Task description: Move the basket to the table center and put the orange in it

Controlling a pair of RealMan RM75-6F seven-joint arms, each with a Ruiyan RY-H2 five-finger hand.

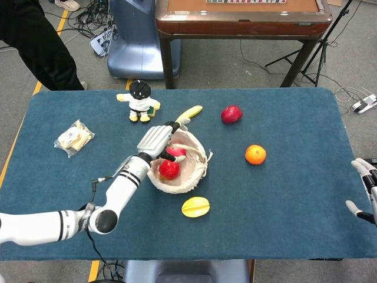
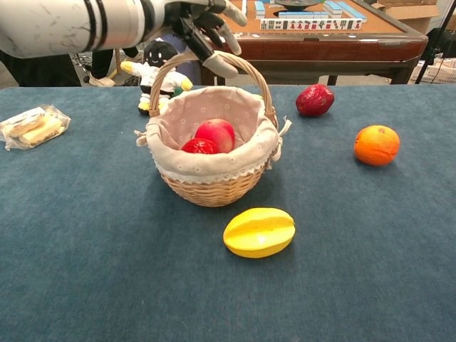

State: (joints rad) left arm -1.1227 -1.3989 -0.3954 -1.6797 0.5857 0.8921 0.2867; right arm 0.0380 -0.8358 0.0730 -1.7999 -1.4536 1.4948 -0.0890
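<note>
Grey floor; mahjong table behind.

- The wicker basket stands upright on the blue counter, lined with pale cloth, its arched handle up, two red fruits inside.
- The orange sits whole on the counter, well apart to the basket's right.

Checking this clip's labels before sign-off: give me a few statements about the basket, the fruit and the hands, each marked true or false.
1. The orange lies in the basket. False: it sits on the table, to the basket's right.
2. The left robot hand is at the basket's handle. True.
3. The basket is empty. False: red fruit lies inside.
4. The yellow fruit lies on the table in front of the basket. True.
5. The right robot hand holds the orange. False: it is at the table's edge, holding nothing.
</note>
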